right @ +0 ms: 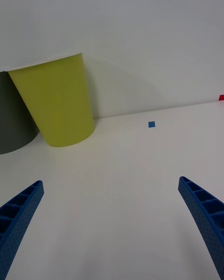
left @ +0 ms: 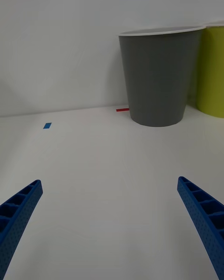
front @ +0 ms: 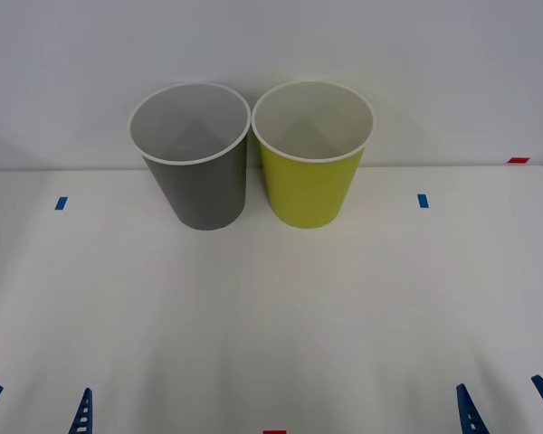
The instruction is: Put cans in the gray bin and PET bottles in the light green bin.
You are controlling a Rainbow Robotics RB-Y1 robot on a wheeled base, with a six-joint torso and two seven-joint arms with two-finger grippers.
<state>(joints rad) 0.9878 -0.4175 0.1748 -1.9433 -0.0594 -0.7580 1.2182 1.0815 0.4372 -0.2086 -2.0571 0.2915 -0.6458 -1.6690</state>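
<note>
Right now I see the white table (front: 271, 325) running bare from the near edge up to the two bins, with the pale wall close behind them. Small blue tape marks (front: 61, 203) sit at about 10 and 2 o'clock from the table's middle, a red strip (front: 519, 160) lies at the far right edge, and another red mark shows at the near edge at 6 o'clock.

My left gripper (front: 36, 409) sits at 7 o'clock by the near edge, fingers spread wide, holding and touching nothing. My right gripper (front: 507, 405) mirrors it at 5 o'clock, equally wide and bare.

At 12 o'clock the gray bin (front: 199, 181) stands upright on the left, and the light green bin (front: 315, 176) stands just beside it on the right, their white rims nearly touching. Both insides look pale with nothing visible in them. From the left gripper the gray bin lies ahead toward 1 o'clock; from the right gripper the light green bin lies toward 11 o'clock, both well apart from the fingers.
</note>
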